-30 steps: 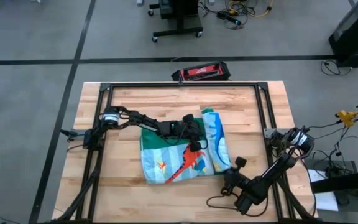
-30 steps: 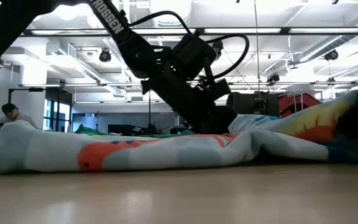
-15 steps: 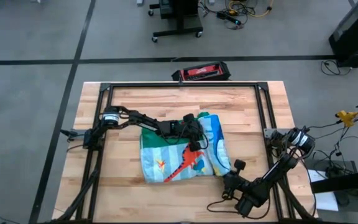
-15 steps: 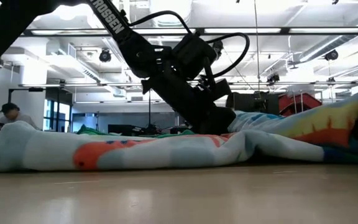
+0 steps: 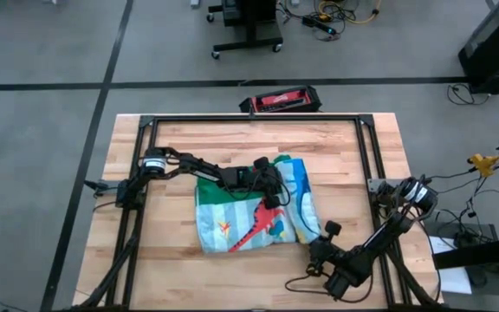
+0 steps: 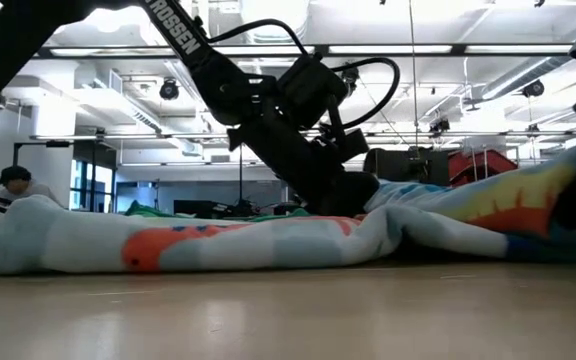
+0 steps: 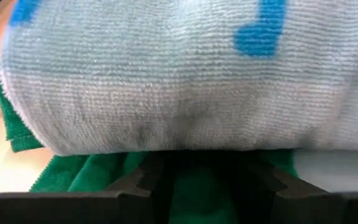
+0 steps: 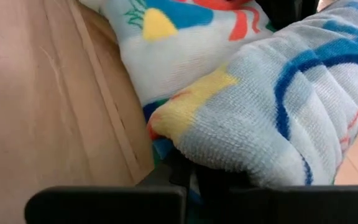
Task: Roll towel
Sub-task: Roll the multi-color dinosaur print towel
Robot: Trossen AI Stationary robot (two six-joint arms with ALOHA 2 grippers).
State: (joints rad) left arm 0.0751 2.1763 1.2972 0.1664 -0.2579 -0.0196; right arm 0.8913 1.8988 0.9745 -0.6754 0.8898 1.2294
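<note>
Left claw (image 5: pixel 271 182): at the roll's 9 o'clock side, fingers parted, green cloth between them.
Towel (image 5: pixel 249 217): mid-desk (image 5: pixel 171 260), its 3 o'clock side rolled up.
Right claw (image 5: pixel 317 243): at the roll's 5 o'clock end; closed.

Towel (image 5: pixel 254 217) with green border, pale blue centre and red dinosaur print, lying partly rolled near the middle of the worktop (image 5: pixel 189 143), thick roll along its right edge, remainder flat
</note>
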